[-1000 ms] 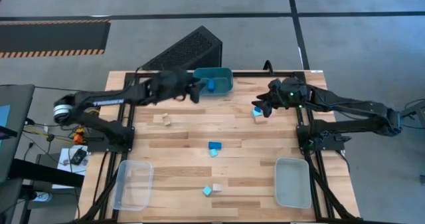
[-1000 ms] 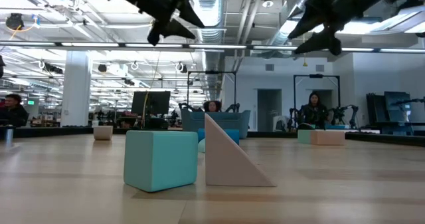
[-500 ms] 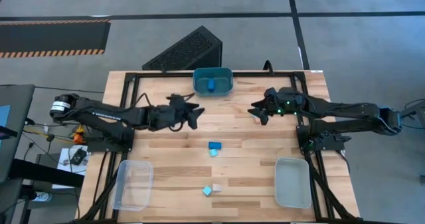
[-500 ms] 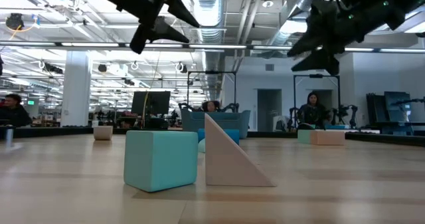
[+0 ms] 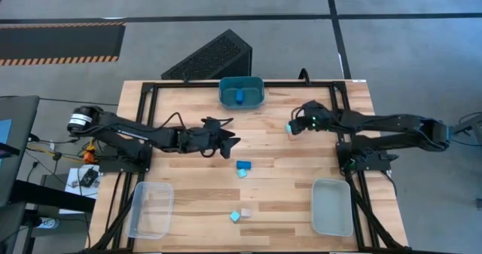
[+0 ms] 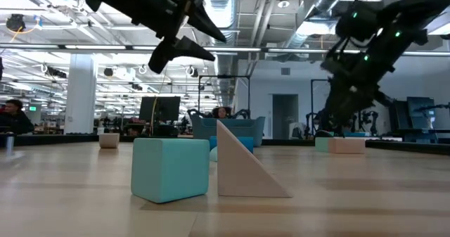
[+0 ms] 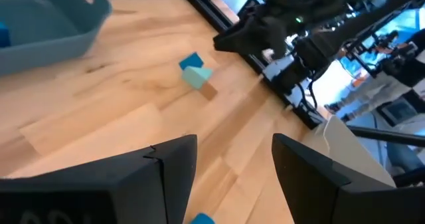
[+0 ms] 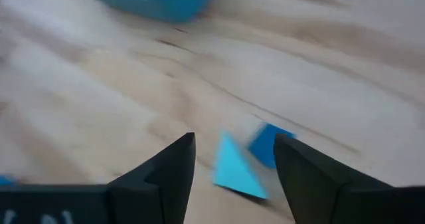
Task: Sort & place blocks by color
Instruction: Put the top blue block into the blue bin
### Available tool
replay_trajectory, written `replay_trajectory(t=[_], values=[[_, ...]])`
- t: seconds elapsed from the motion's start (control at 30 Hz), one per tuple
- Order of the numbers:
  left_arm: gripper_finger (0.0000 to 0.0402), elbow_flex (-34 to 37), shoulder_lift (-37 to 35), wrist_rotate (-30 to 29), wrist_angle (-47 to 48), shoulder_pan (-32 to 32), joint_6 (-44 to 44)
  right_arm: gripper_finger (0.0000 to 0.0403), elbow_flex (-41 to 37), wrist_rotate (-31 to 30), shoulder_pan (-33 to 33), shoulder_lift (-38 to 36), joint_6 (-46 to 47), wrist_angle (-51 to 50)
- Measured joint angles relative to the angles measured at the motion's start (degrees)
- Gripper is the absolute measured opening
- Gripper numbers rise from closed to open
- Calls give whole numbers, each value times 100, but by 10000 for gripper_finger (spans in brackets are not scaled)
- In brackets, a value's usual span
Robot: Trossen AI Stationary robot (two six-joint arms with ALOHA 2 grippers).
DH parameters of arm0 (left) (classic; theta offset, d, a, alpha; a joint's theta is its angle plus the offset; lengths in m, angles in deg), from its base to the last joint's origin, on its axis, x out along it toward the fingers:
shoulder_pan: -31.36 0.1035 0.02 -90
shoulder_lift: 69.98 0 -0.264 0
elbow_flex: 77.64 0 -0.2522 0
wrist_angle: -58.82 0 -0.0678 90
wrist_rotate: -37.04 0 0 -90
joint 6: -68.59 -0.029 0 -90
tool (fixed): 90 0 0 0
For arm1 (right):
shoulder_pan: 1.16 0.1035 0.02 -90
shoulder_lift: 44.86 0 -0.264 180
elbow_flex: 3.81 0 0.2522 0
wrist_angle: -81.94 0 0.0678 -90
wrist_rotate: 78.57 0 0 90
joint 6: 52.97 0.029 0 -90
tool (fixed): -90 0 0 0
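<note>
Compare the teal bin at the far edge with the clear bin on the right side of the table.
The teal bin is opaque blue-green; the clear bin is see-through. The teal bin holds a blue block; the clear bin looks empty. The teal bin sits at the far edge, the clear bin near the front right corner. Both are open-topped rectangular tubs.

Left arm (image 5: 151, 133) reaches high over the surface's (image 5: 196, 186) left-middle, blocking that lane. Right arm (image 5: 376, 123) spans the right-rear, its gripper (image 5: 295, 126) down at a cyan block (image 5: 289, 127) there. Open wood between the two grippers, in front of the teal bin (image 5: 242, 93). Centre: blue and cyan blocks (image 5: 242, 168) close together. Front: cyan cube and tan wedge (image 5: 239, 215) side by side. Clear bins (image 5: 151, 209) occupy both front corners; bare wood between them otherwise.
</note>
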Motion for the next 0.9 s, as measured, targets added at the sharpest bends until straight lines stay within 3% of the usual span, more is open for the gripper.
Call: replay_trajectory(t=[0.23, 0.47, 0.7, 0.9], values=[[184, 0, -7, 500, -5, 0, -662, 202, 0, 254, -392, 888, 575, -27], [184, 0, -16, 506, -17, 108, -1296, 173, 0, 448, -602, 1525, 684, 348], [184, 0, -16, 1025, 203, 175, -1370, 145, 4, 704, -785, 1955, 645, 859], [184, 0, -16, 1057, 477, 228, -1541, 99, 21, 766, -833, 2045, 640, 889]])
